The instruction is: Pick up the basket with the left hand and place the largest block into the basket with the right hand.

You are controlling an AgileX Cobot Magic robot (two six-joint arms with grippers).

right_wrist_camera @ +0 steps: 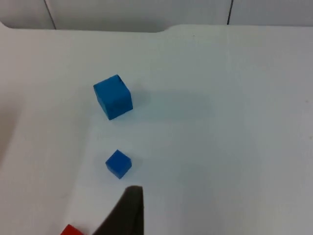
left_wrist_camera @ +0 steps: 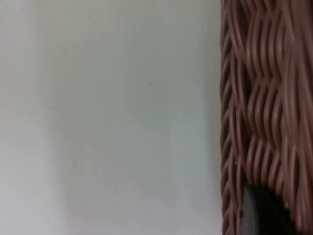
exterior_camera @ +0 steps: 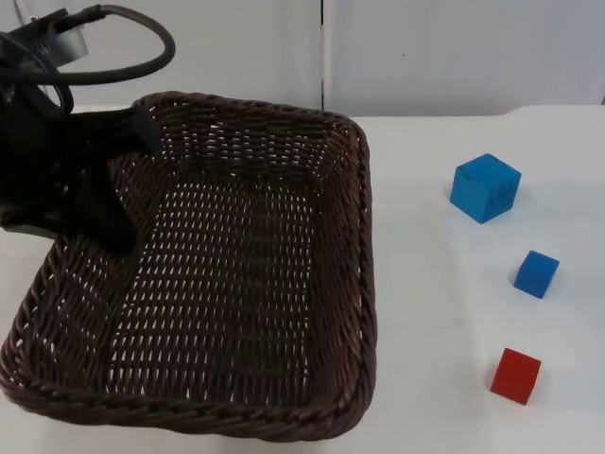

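Note:
A dark brown wicker basket takes up the left half of the table in the top view. My left gripper is shut on the basket's left rim, one finger outside the wall and one inside. The largest block, a blue cube, stands on the table to the right of the basket. A smaller blue cube and a red cube lie nearer the front. My right gripper hangs high over the table, apart from all three.
The white table runs back to the grey partition wall. Bare table separates the basket from the row of cubes.

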